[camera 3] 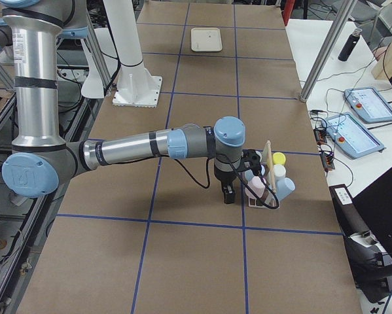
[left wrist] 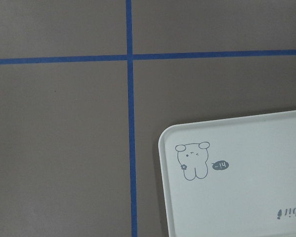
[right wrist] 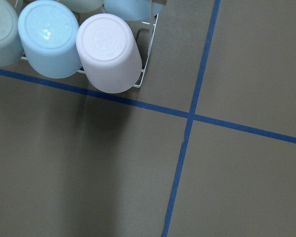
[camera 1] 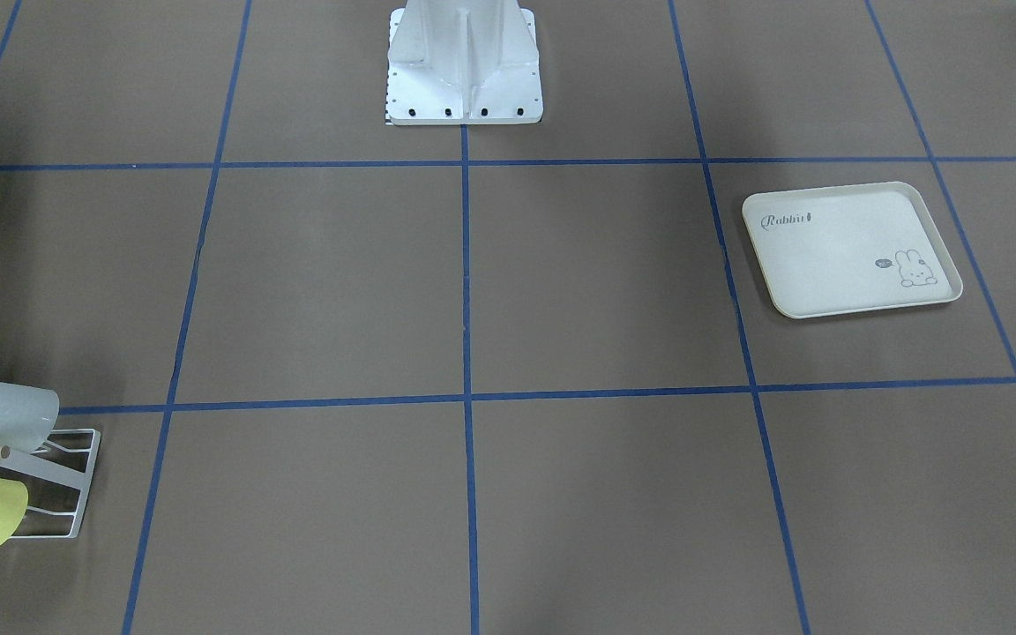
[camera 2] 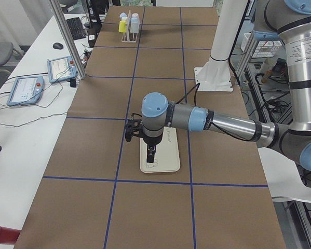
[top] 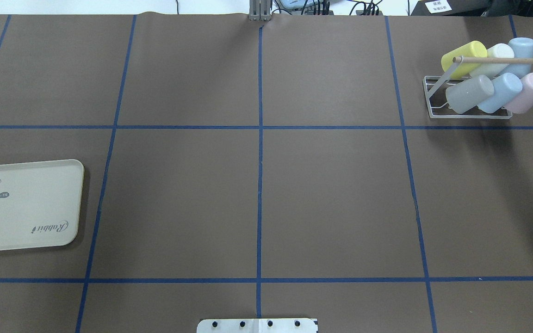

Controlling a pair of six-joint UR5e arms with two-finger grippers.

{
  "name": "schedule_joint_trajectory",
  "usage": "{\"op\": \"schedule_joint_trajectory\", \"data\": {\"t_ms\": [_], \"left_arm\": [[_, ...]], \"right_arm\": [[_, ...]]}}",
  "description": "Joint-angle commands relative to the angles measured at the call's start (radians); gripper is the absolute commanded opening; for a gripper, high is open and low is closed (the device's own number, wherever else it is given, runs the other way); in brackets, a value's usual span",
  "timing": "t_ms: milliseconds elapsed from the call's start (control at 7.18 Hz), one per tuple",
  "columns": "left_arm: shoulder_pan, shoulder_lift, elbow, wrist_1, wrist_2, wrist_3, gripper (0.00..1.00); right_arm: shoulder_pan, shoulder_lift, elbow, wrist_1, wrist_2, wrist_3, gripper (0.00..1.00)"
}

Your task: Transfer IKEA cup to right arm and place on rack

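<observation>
The white wire rack (top: 472,114) with its wooden dowel (top: 502,59) stands at the table's far right corner. Several IKEA cups lie on it, among them a pink cup (top: 529,92), a light blue cup (top: 502,91), a grey cup (top: 469,94) and a yellow cup (top: 463,55). The right wrist view shows the pink cup (right wrist: 108,52) from above at the rack's end. My right gripper (camera 3: 228,194) hangs just beside the rack (camera 3: 267,176), and I cannot tell whether it is open or shut. My left gripper (camera 2: 151,154) hovers over the cream tray (camera 2: 160,161), its state also unclear.
The cream rabbit-print tray (top: 26,206) lies at the table's left edge, seen as well in the left wrist view (left wrist: 246,187). The robot's white base (camera 1: 464,62) stands at the near middle. Control tablets (camera 2: 25,88) sit on the side bench.
</observation>
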Motion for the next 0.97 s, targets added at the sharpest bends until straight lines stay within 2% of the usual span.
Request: {"op": "schedule_joint_trajectory", "data": {"t_ms": [0, 418, 835], "left_arm": [[-0.003, -0.023, 0.001, 0.000, 0.002, 0.002, 1.00], [-0.005, -0.009, 0.000, 0.002, 0.000, 0.002, 1.00], [-0.006, 0.020, 0.023, 0.000, 0.001, -0.003, 1.00]], "right_arm": [[0.000, -0.004, 0.001, -0.001, 0.005, 0.001, 1.00], [0.000, -0.006, 0.001, 0.002, 0.003, -0.003, 0.99], [0.000, 0.002, -0.013, 0.065, 0.000, -0.008, 0.99]]}}
